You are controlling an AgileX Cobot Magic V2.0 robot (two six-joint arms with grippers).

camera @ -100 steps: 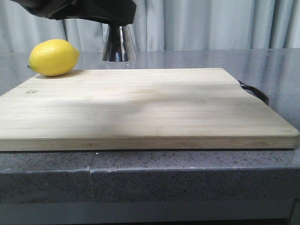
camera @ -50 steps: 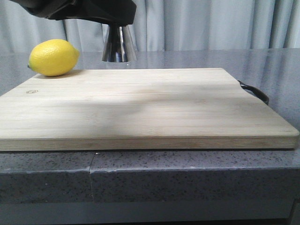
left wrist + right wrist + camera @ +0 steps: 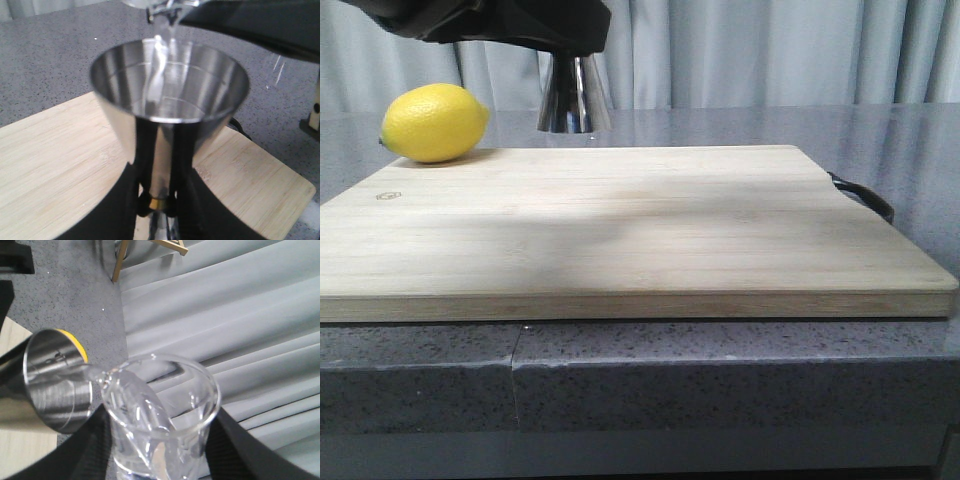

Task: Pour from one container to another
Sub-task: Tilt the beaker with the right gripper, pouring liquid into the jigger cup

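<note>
Beaker and jigger are both held up off the board, presumably so the pour can happen in the air with neither vessel able to tip on a surface.

Front view: only the lower cone of the steel jigger (image 3: 574,96) shows, hanging above the far edge of the wooden cutting board (image 3: 620,230), its top hidden behind a dark gripper finger. A lemon (image 3: 433,122) sits at the board's far left corner, well clear of the work. Only the left gripper's fingers can be seen from here.

Left wrist view: the left gripper (image 3: 159,200) is clamped on the jigger's narrow waist at the gold band, its 2 dark fingers (image 3: 135,192) on either side. Gripping there keeps the upper cup upright with its mouth free. At the top of the picture the beaker's lip (image 3: 162,10) overhangs the cup's far rim, and a thin clear stream runs from it down into the cup. A little liquid appears to lie in the bottom.

Right wrist view: the right gripper (image 3: 160,445) holds the clear glass beaker (image 3: 162,415) by its body, dark fingers on both sides. It is tilted with the pouring lip just over the jigger's rim, so the liquid leaves at 1 narrow point. Liquid is sliding along the inner wall toward the lip.

My judgement: the pour is under way, and the tilt needs to stay gentle to keep the stream inside the cup.
</note>
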